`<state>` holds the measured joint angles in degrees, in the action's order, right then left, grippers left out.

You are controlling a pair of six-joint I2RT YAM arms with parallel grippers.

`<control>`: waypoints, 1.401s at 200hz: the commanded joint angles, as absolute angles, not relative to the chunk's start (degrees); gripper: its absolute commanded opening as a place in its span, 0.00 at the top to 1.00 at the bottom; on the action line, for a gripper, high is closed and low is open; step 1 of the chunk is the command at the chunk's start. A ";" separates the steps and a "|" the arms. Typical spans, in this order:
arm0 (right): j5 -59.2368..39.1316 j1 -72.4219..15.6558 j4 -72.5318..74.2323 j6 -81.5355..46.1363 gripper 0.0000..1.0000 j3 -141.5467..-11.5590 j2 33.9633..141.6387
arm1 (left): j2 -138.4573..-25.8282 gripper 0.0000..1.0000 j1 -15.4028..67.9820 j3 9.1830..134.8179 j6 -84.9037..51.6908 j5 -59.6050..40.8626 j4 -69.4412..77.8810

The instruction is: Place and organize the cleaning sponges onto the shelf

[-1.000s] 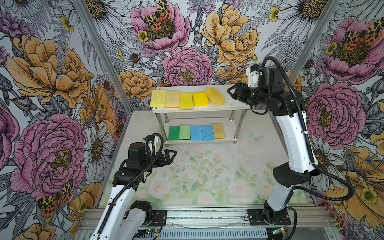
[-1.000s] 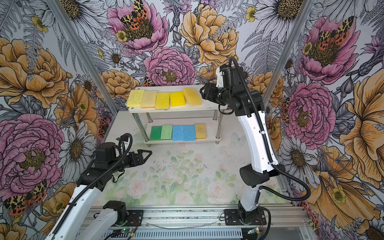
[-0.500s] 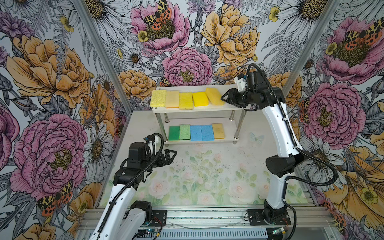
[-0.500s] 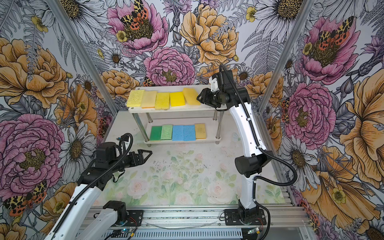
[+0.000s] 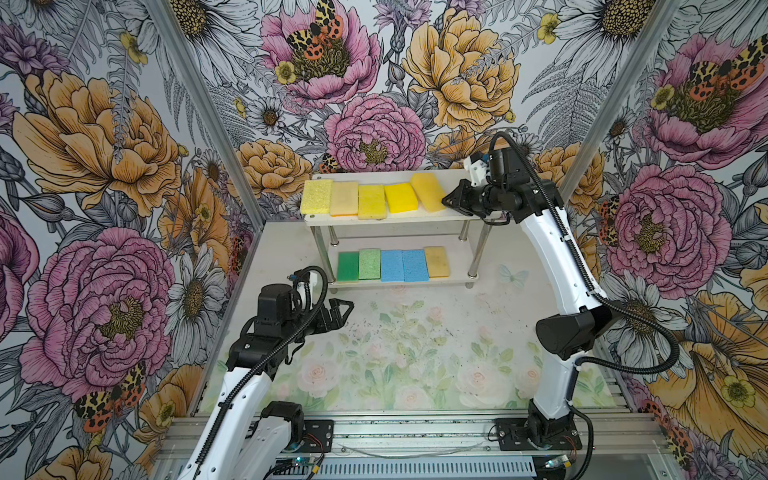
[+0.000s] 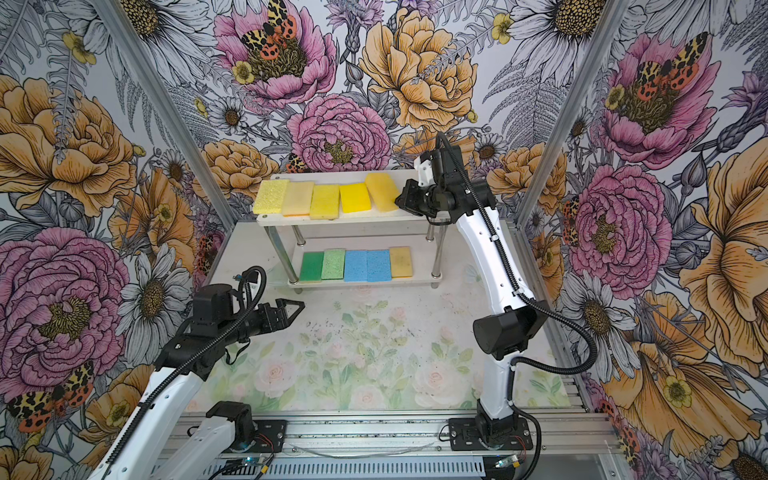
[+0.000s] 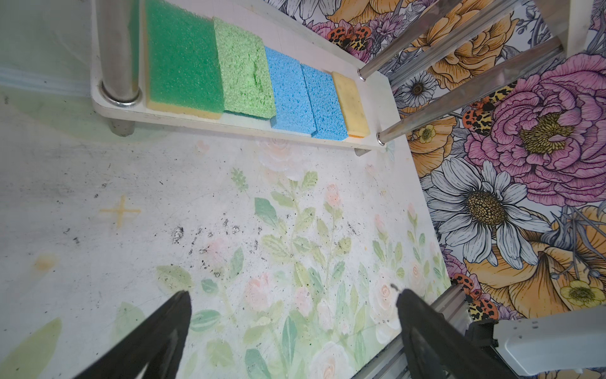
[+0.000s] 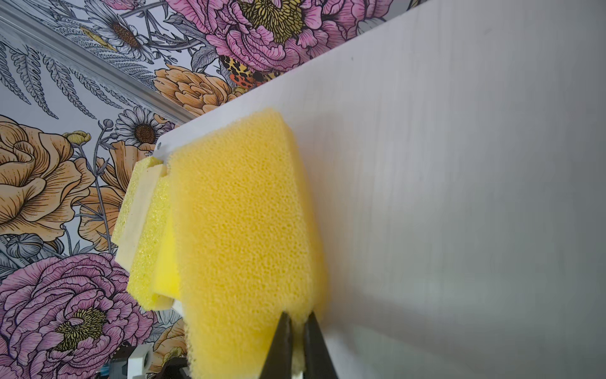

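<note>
The right gripper (image 8: 298,315) pinches the yellow sponge (image 8: 242,213), seemingly soft and light, by its edge at lower centre; the left gripper (image 7: 292,295) stands wide, empty.

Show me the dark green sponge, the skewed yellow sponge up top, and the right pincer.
dark green sponge (image 5: 348,266), in a top view, centre of top face.
skewed yellow sponge (image 5: 428,192), in a top view, centre of top face.
right pincer (image 8: 297,316), right wrist view, between its fingertips.

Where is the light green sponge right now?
In both top views the light green sponge lies on the lower board of the shelf, second from the left, between the dark green sponge and a light blue sponge.
</note>
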<state>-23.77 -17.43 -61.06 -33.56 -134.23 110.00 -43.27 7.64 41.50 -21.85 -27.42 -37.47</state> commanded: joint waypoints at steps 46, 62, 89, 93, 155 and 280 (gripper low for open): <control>-17.50 -17.25 -46.43 -41.01 0.96 -117.01 97.35 | -43.59 0.01 7.47 41.15 -20.43 -26.64 -36.56; -18.26 -17.27 -46.45 -41.36 0.90 -117.17 97.54 | -43.62 0.01 7.43 41.17 -20.43 -26.71 -36.60; -19.51 -17.55 -46.41 -41.82 0.66 -117.32 98.00 | -43.60 0.01 7.42 41.22 -20.36 -26.67 -36.61; -19.44 -17.50 -46.42 -41.76 0.63 -117.28 98.00 | -43.59 0.01 7.47 41.22 -20.39 -26.72 -36.58; -18.80 -16.81 -46.57 -39.17 0.48 -119.30 99.51 | -43.59 0.01 7.56 41.22 -20.39 -26.72 -36.56; -20.01 -21.37 -46.15 -41.24 0.46 -120.16 102.23 | -43.17 0.01 7.64 41.22 -20.39 -26.81 -36.67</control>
<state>-21.23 -20.43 -46.37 -40.49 -120.31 103.20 -43.64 7.64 41.50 -21.85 -27.44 -37.47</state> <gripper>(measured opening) 0.543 0.988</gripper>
